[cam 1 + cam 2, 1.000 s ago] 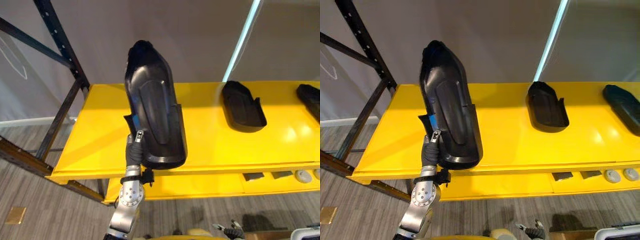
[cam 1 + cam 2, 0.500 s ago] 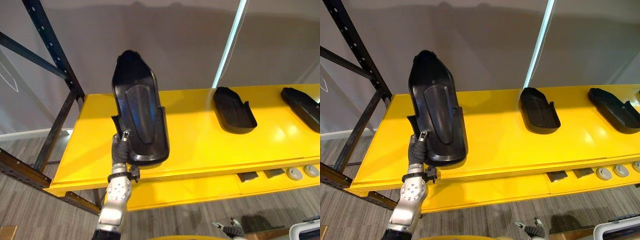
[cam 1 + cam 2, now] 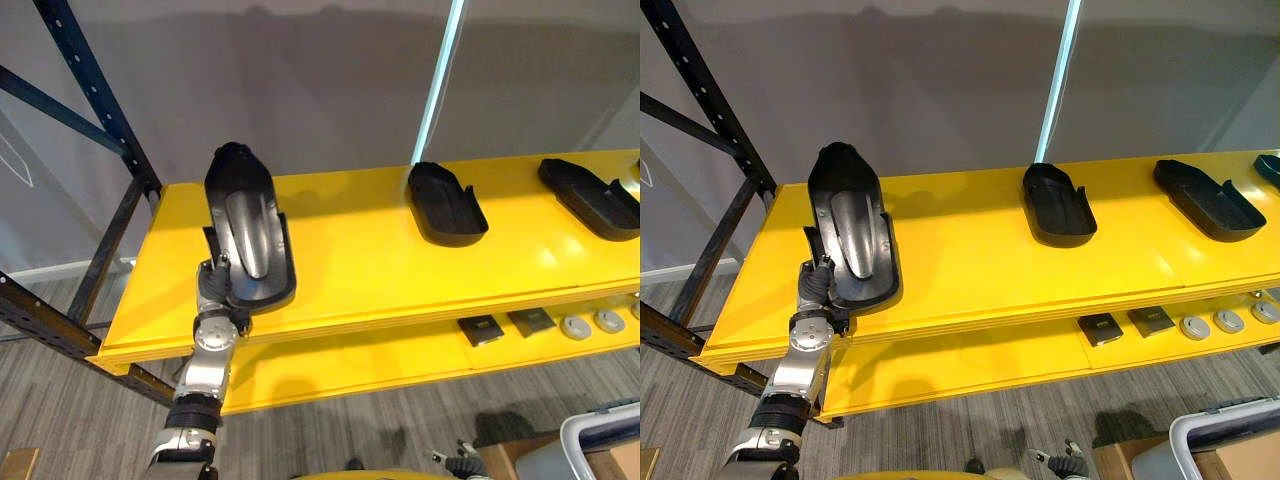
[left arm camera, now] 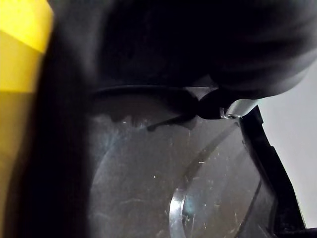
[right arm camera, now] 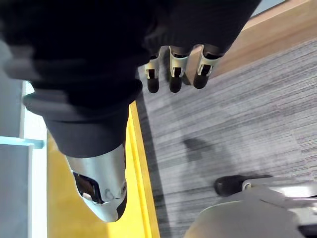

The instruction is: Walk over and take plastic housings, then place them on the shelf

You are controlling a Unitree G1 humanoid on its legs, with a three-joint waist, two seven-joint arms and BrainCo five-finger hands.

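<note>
My left hand (image 3: 212, 285) is shut on the near end of a long black plastic housing (image 3: 248, 238). The housing lies lengthwise low over the left part of the yellow shelf (image 3: 370, 270), hollow side up; I cannot tell whether it touches the board. In the left wrist view the housing's scratched inner surface (image 4: 148, 188) is right against the camera, with one finger (image 4: 233, 106) curled over its edge. Two more black housings (image 3: 447, 203) (image 3: 590, 197) lie on the shelf to the right. My right hand (image 5: 171, 74) hangs open over the grey floor.
A black rack upright (image 3: 90, 95) with a diagonal brace stands at the shelf's left end. A pale blue strip (image 3: 437, 80) runs up the wall behind. Small square parts (image 3: 483, 328) and round discs (image 3: 609, 320) sit on the lower board. A grey bin (image 3: 600, 445) stands bottom right.
My left hand has lowered the housing from a raised, steep tilt down toward the shelf's left part. The camera has shifted too, bringing more of the shelf's right side into view.
</note>
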